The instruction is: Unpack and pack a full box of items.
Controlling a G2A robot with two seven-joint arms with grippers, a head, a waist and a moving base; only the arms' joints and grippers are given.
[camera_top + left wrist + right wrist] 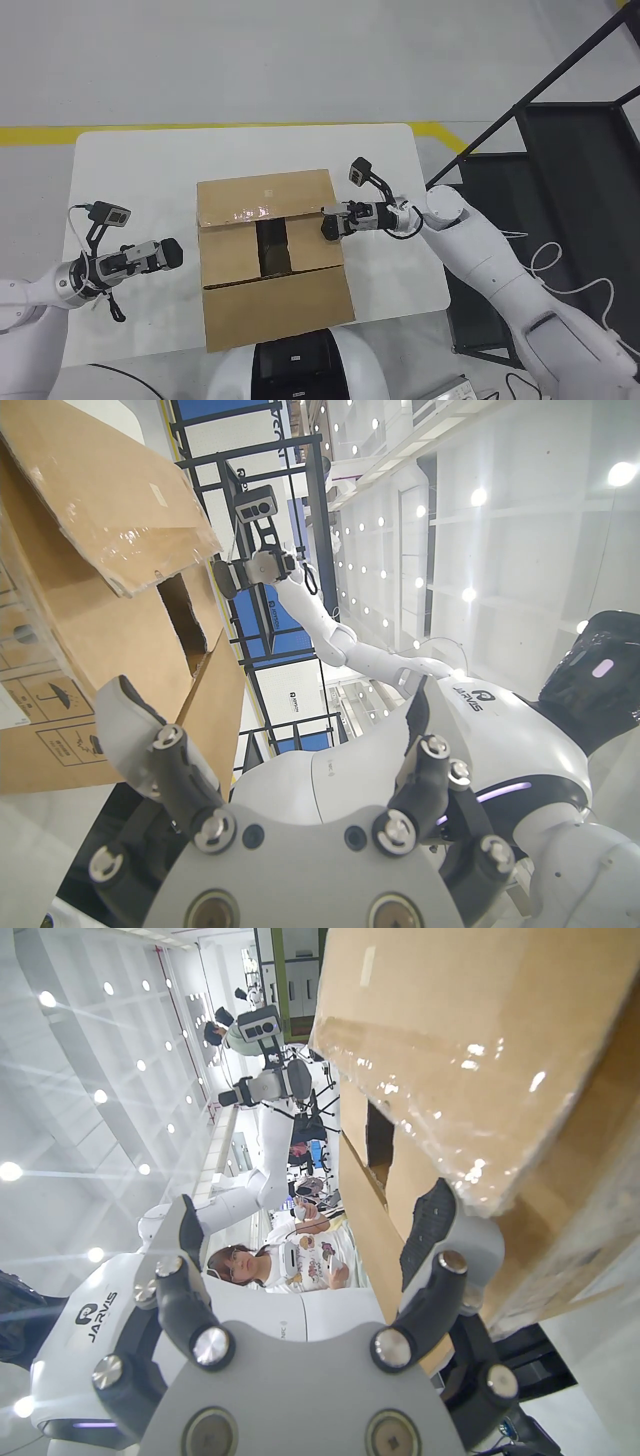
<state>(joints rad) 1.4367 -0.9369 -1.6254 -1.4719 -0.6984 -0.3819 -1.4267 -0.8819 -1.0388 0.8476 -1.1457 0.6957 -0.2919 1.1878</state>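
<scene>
Both the right claw (327,226) and the left claw (172,252) are gaping wide, empty. The cardboard box (228,255) is sitting centred on the table (140,170), flaps part-closed, with the right claw hovering just beside one flap edge. Recommended: hook under that flap, lifting slowly.

Grey smooth floor (300,50) crossed by yellow painted stripe (150,130); black metal shelving rack (570,170) beside white rounded table (130,170); round white ceiling lights (478,496) overhead.

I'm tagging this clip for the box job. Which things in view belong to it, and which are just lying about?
Part of the job:
cardboard box, top flaps partly apart
left gripper, open, clear of the box
right gripper, open, at the box's edge

Just there:
white table under the box
black rack beside the table
yellow floor line
</scene>
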